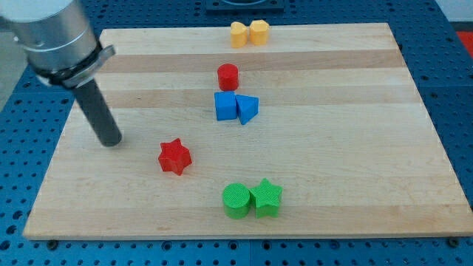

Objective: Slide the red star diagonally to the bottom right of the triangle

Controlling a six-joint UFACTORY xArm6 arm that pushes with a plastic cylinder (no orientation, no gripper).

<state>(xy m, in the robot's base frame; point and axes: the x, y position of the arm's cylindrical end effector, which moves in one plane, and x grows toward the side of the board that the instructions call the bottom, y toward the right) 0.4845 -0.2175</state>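
Pale wooden board [355, 148] fills most of the view, made of lengthwise planks with visible grain, some strips lighter than others. Around the board on all sides, a blue perforated surface [451, 89] with a regular grid of small holes. Just beyond the board's far edge, a dark fixture [244, 6], cut off by the frame. Lighting even and soft; short shadows on the board.
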